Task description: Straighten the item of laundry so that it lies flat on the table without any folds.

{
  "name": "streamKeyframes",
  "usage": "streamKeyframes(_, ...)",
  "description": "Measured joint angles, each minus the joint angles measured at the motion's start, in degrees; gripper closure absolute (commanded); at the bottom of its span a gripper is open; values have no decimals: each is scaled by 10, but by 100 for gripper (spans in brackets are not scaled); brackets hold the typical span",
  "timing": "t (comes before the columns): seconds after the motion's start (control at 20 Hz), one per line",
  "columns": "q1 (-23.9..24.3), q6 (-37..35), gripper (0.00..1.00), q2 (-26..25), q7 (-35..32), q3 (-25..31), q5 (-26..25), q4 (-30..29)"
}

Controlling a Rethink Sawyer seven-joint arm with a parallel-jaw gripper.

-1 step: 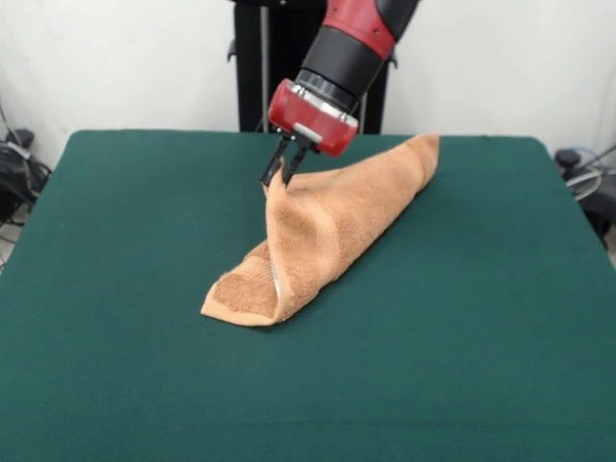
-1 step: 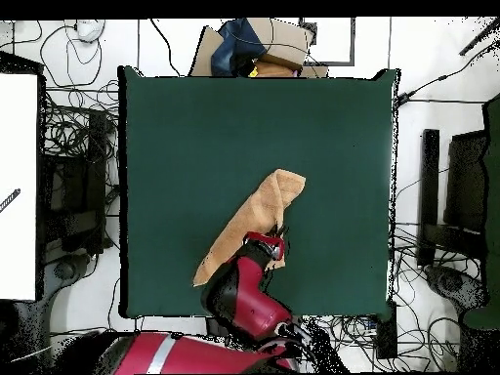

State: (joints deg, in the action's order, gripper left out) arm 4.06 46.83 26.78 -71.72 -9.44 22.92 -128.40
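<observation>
Front view: the red and black arm slants down from the top, its hand (image 1: 278, 177) tilted toward the left, the two dark fingers (image 1: 270, 170) closed narrow on a raised edge of the towel (image 1: 327, 226). The towel is pulled up into a peak at the hand and drapes folded in a long diagonal band over the green worktop (image 1: 125, 289), from a rounded near end to a far corner. No label or writing can be read

Overhead view: the arm reaches up from the bottom, the hand (image 2: 276, 237) over the towel's (image 2: 256, 217) edge, the folded strip lying diagonally near the worktop's (image 2: 322, 127) middle
</observation>
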Motion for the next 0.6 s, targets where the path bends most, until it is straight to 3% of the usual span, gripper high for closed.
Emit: streamKeyframes(0.6,-90,-26,100,75,0,-9,134,-1)
